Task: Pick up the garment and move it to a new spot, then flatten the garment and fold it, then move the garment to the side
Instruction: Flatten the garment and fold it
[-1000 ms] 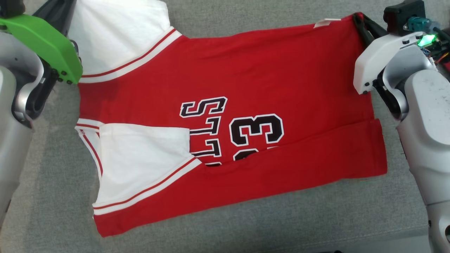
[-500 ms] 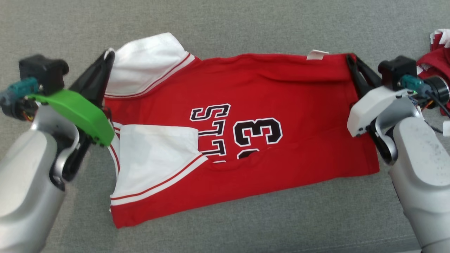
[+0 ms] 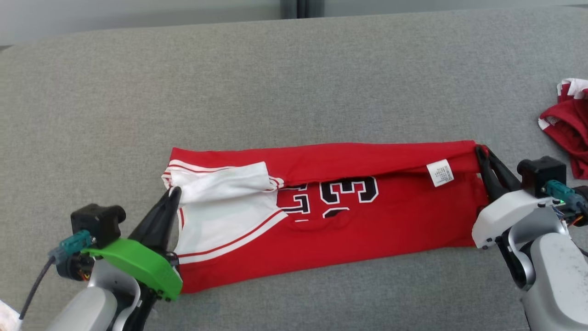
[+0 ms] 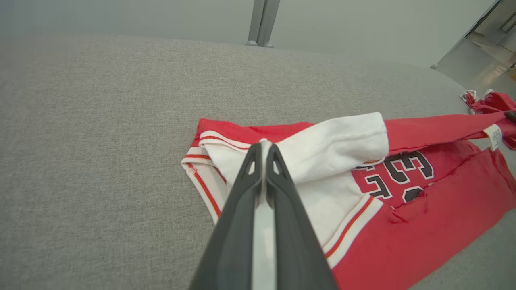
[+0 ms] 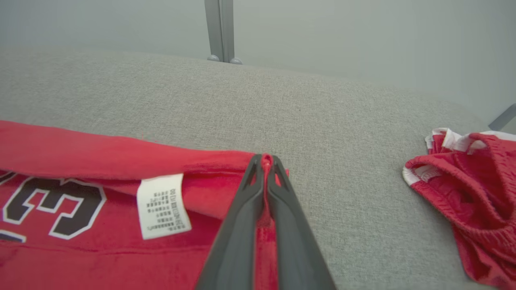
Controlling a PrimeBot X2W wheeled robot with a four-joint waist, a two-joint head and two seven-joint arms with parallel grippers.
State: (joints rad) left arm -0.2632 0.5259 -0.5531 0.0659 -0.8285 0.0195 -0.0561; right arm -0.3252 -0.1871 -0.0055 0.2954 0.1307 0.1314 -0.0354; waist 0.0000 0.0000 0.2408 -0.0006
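Jaws of both arms pinch the red jersey (image 3: 376,230) at either end of its turned-over flap, toward the bench's (image 3: 294,82) near edge; mid-fold, I judge, next laying that flap flat.

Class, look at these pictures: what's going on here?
A two-armed robot is folding a red jersey on a grey cushioned surface. Its left gripper is shut on the white sleeve end and its right gripper on the hem corner beside the care label. The far edge lies folded over the top of the printed number. Another red garment sits crumpled to the right.
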